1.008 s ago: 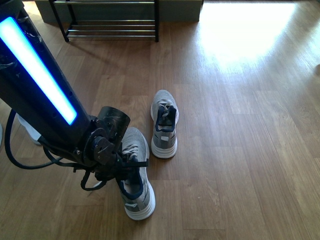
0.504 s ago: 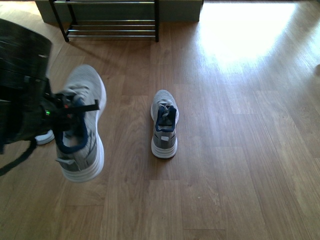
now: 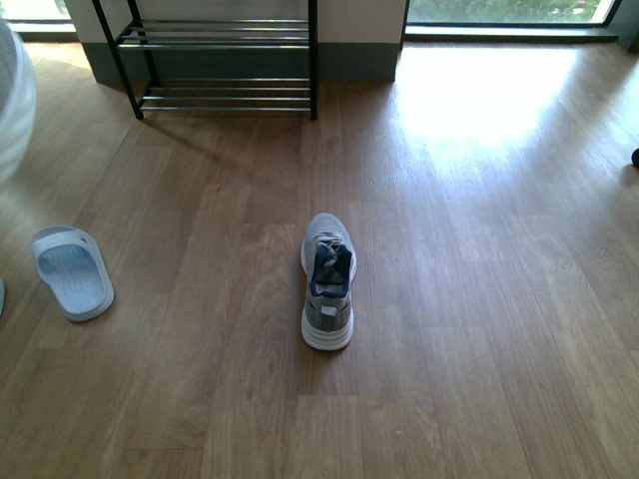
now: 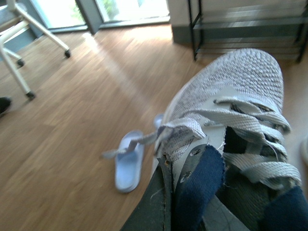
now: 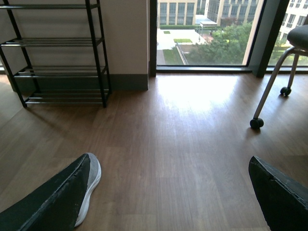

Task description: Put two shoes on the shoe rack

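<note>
Up at left gripper [image 4: 185, 204]: pinching grey sneaker [image 4: 231, 91] by navy collar | right gripper [image 5: 166, 192]: spread wide | other sneaker [image 3: 327, 281] flat on wood floor [image 3: 479, 299], sandal [image 3: 72, 271] to its left | shoe rack [image 3: 225, 60] against far wall [image 5: 125, 38], by window [image 5: 207, 33]

Sneaker [image 3: 327, 284] on floor: grey knit upper, white sole, navy collar and lining. Second sneaker [image 4: 231, 96], left wrist view: same grey knit with a fine speckled weave, pale grey flat laces, navy inner lining. Sandal [image 3: 72, 272]: pale blue-white, ribbed footbed. Rack [image 3: 225, 42]: black frame, chrome bars. Floor [image 3: 479, 299]: warm brown wood planks, bright white glare patch near window. Skirting [image 3: 354, 62]: dull grey-green. Chair [image 5: 271, 84]: light grey legs, black casters.
</note>
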